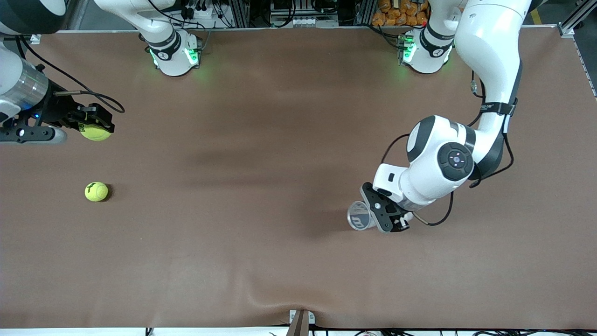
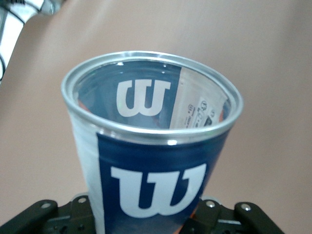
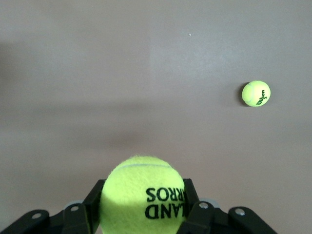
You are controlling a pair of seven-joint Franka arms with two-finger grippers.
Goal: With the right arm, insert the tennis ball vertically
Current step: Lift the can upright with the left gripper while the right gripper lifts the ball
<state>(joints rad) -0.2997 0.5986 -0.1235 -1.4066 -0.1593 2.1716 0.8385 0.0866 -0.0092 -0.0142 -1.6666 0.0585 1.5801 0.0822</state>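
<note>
Brown table (image 1: 280, 140): right gripper (image 1: 95, 122), at the right arm's end, pinches a yellow felt tennis ball (image 1: 96, 133); left gripper (image 1: 380, 212) clamps the open blue-and-white can (image 1: 359, 215), mouth up, well apart toward the left arm's end.

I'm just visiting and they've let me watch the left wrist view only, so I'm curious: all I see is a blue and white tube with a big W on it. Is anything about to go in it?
Observer: Likely, yes. The right gripper is shut on a yellow-green felt tennis ball, over the right arm's end of the brown table.
Operator: Is that the only ball?
Observer: No, a second yellow-green tennis ball lies loose on the table, nearer the front camera.
Operator: Who holds my tube?
Observer: The left gripper is shut on the blue and white tube, toward the left arm's end.
</note>
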